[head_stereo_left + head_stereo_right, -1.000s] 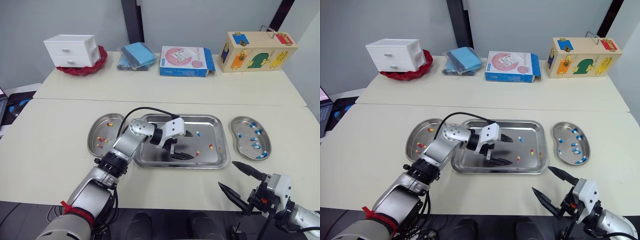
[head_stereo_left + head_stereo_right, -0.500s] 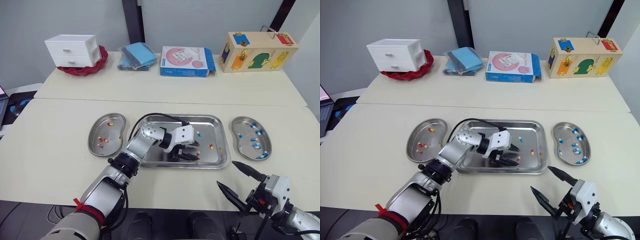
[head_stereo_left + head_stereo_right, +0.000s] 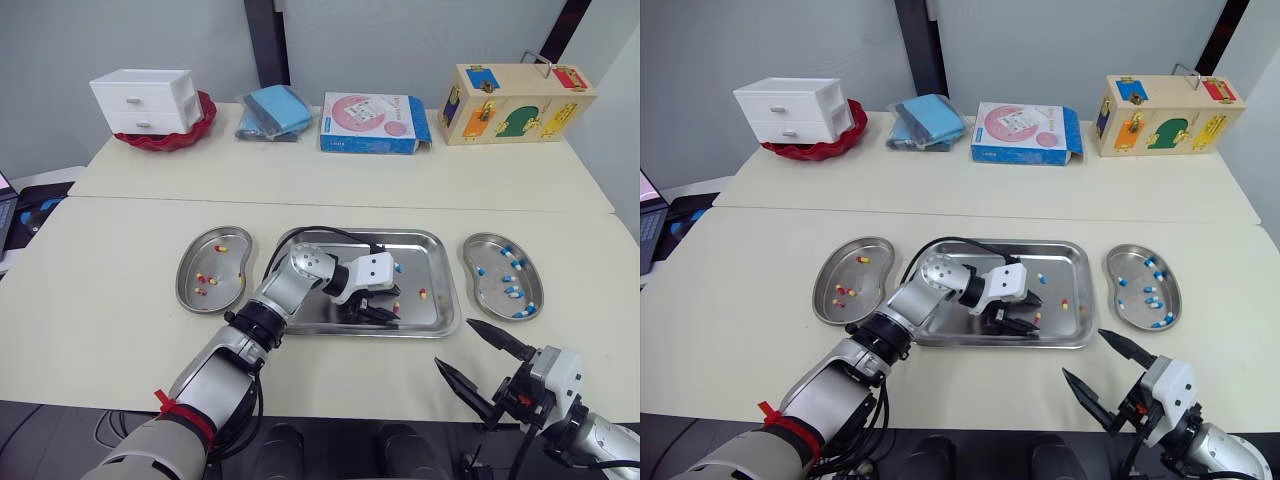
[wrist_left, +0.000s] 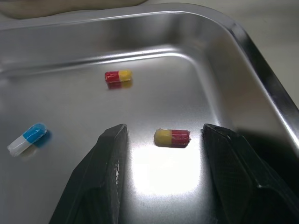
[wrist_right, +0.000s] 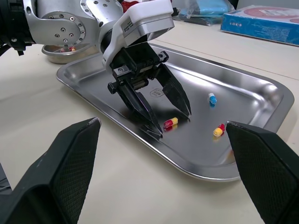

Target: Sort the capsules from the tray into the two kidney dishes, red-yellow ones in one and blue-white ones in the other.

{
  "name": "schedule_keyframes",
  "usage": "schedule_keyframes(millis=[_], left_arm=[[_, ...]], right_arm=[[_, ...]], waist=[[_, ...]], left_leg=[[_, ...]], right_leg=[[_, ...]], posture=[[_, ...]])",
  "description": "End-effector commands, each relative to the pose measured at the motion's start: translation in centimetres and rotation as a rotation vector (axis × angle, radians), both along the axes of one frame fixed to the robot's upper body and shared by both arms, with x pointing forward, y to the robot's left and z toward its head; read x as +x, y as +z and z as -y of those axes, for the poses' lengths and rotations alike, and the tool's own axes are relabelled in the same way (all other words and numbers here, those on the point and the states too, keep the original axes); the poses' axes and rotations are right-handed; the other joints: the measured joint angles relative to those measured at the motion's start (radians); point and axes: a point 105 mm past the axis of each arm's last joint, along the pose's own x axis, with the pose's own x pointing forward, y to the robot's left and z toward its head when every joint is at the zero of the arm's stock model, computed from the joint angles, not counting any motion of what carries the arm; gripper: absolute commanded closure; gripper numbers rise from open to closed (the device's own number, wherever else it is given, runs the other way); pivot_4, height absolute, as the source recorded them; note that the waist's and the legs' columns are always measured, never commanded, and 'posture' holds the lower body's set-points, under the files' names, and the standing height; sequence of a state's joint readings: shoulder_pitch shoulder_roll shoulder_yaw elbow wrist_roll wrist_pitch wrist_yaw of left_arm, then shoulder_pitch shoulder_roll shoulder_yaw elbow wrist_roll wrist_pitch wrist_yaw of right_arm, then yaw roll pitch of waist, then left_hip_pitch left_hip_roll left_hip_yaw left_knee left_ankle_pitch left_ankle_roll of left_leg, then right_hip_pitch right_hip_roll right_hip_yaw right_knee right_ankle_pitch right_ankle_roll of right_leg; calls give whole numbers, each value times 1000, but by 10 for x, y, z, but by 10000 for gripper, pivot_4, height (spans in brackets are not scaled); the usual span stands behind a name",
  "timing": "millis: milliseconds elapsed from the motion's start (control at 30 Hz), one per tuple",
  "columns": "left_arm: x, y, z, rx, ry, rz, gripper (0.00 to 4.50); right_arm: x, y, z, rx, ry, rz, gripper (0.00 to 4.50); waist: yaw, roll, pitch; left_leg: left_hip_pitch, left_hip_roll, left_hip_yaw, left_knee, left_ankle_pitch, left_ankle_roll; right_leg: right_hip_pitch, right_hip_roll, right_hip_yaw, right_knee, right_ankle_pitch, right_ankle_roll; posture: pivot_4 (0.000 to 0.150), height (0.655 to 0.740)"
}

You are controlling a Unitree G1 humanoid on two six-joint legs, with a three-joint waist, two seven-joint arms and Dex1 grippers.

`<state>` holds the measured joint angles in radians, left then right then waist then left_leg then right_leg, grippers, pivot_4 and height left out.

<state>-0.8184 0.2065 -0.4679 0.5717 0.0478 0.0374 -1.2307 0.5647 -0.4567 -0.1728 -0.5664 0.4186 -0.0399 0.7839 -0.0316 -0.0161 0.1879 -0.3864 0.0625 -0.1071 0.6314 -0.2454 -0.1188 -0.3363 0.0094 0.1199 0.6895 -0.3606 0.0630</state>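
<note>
Left gripper [image 4: 164, 130]: open, lowered into the tray [image 3: 425, 255] near its front edge, a finger [image 4: 110, 163] on either side of one red-yellow capsule [image 4: 172, 137]. Neither finger touches the capsule, which lies flat on the tray floor.

A second red-yellow capsule [image 4: 117, 77] and a blue-white capsule [image 4: 27, 139] lie loose in the tray.

Left kidney dish [image 3: 215, 268], beside the tray, holds red-yellow capsules. Right kidney dish [image 3: 492, 296], on the opposite side, holds blue-white ones.

Right gripper [image 3: 453, 343]: open, empty, at the near edge of the surface [image 3: 100, 300], clear of the tray.
</note>
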Motion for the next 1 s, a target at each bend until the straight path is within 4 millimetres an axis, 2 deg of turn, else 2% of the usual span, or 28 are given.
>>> schedule_keyframes(millis=[33, 100, 200, 300, 1000], left_arm=[[-1, 2, 3, 11, -18, 7, 18437], [-2, 1, 4, 14, -19, 4, 18437], [-2, -1, 3, 23, -16, 1, 23789], [-2, -4, 1, 45, -12, 6, 33421], [-1, -3, 1, 35, -7, 16, 33421]], right_arm=[[-1, 8, -3, 3, 13, 31, 0], [-1, 8, -3, 4, 12, 30, 0], [-1, 8, -3, 3, 8, 29, 0], [-1, 8, -3, 3, 7, 27, 0], [0, 8, -4, 0, 11, 22, 0]], waist=[[0, 0, 0], [0, 0, 0], [0, 0, 0], [0, 0, 0], [0, 0, 0]], left_leg=[[0, 0, 0, 0, 0, 0], [0, 0, 0, 0, 0, 0], [0, 0, 0, 0, 0, 0], [0, 0, 0, 0, 0, 0], [0, 0, 0, 0, 0, 0]], right_leg=[[0, 0, 0, 0, 0, 0], [0, 0, 0, 0, 0, 0], [0, 0, 0, 0, 0, 0], [0, 0, 0, 0, 0, 0], [0, 0, 0, 0, 0, 0]], posture=[[1500, 7400], [1500, 7400], [1500, 7400], [1500, 7400], [1500, 7400]])
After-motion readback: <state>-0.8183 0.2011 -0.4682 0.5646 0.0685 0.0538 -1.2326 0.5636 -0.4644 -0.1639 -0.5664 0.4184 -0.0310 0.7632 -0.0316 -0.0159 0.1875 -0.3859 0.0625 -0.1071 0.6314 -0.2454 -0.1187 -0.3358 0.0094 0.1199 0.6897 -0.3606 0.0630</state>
